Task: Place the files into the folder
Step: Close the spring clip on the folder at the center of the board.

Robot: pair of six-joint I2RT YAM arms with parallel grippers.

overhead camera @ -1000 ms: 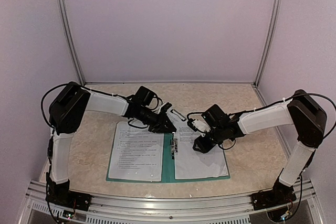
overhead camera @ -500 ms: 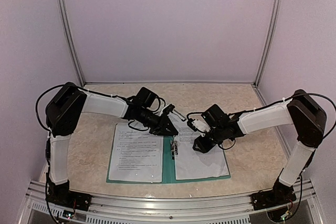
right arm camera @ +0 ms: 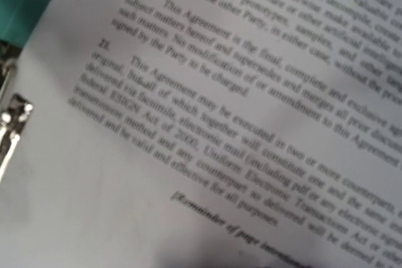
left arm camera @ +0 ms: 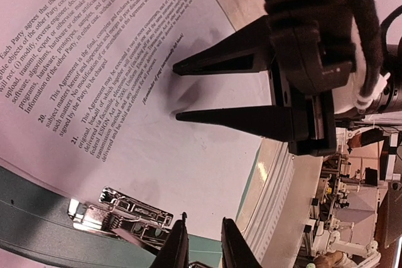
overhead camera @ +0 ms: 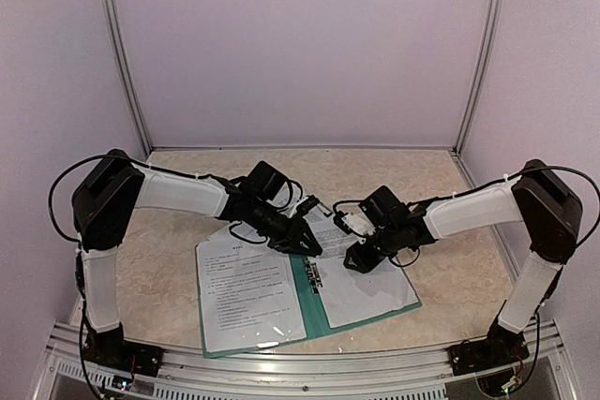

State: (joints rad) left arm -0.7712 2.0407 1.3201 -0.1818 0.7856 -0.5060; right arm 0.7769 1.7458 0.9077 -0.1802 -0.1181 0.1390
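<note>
The dark teal folder (overhead camera: 315,314) lies open and askew on the table, with one white printed sheet of the files (overhead camera: 248,292) on its left half and another (overhead camera: 367,289) on its right half. A metal clip (left arm camera: 119,208) sits at the spine. My left gripper (overhead camera: 312,247) hovers at the far end of the spine, by the clip (overhead camera: 315,274); its fingers (left arm camera: 178,246) stand a narrow gap apart with nothing between them. My right gripper (left arm camera: 176,92) is open, both tips down on the right sheet (right arm camera: 220,123). The right wrist view does not show its own fingers.
The beige marbled table (overhead camera: 394,175) is enclosed by pale walls at the back and sides. An aluminium rail (overhead camera: 281,360) runs along the near edge, close to the folder's near left corner. That rail (left arm camera: 276,186) also shows beyond the folder edge in the left wrist view.
The folder with its sheets has swung counter-clockwise, its near left corner now closer to the rail. My left gripper moved right and nearer along the spine. The right gripper stayed on the right sheet.
</note>
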